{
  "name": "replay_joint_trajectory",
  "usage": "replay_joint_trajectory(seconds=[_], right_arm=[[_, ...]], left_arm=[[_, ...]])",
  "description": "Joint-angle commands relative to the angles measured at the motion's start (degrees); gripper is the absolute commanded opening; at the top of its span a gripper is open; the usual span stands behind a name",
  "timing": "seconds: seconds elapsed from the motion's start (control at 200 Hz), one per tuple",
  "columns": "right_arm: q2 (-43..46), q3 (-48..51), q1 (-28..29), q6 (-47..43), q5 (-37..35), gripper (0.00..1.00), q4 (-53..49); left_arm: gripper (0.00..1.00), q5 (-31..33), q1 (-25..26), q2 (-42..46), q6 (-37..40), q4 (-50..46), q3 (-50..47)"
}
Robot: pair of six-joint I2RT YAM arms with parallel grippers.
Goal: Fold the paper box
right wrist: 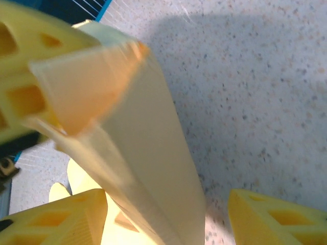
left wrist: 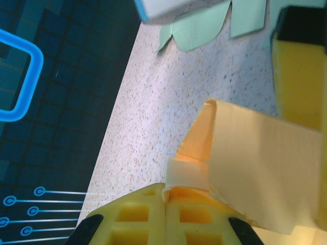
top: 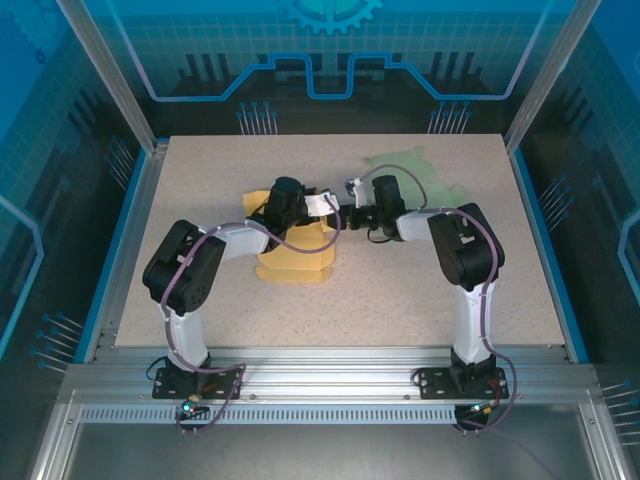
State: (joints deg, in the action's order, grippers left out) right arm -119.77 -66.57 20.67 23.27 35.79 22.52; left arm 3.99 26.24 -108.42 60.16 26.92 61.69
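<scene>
The yellow paper box [top: 295,258] lies partly folded in the middle of the table, one panel [left wrist: 260,168] raised. My left gripper [top: 330,212] is over the box's far right corner. In the left wrist view it [left wrist: 166,195] is shut on a small flap at the panel's edge. My right gripper [top: 352,212] faces it from the right. The right wrist view has the right gripper [right wrist: 166,204] open, with the raised panel [right wrist: 153,153] standing between its fingers [right wrist: 56,219], nearer the left one. The left gripper's fingers [right wrist: 20,76] pinch the flap at the upper left.
A flat pale green paper cutout [top: 415,175] lies on the speckled table [top: 500,270] behind the right arm, also at the top of the left wrist view [left wrist: 204,25]. Blue rails [top: 112,250] border the table on both sides.
</scene>
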Motion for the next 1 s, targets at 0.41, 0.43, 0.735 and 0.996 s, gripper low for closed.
replay_joint_trajectory(seconds=[0.41,0.43,0.735,0.996], right_arm=[[12.0,8.2,-0.7,-2.8,-10.0,0.52,-0.5],[12.3,8.4,-0.7,-2.9,-10.5,0.51,-0.8],[13.8,8.6,-0.7,-4.0,-12.4,0.39,-2.2],[12.5,8.2,-0.7,-6.7,-13.2,0.38,-2.0]], left_arm=[[0.03,-5.6,4.1,4.9,-3.7,-0.5,1.1],[0.03,-5.5,4.2,4.9,-3.8,-0.6,1.0],[0.27,-2.5,4.6,5.4,-5.0,0.4,1.0],[0.49,-0.8,1.7,9.1,-5.7,-1.8,-0.4]])
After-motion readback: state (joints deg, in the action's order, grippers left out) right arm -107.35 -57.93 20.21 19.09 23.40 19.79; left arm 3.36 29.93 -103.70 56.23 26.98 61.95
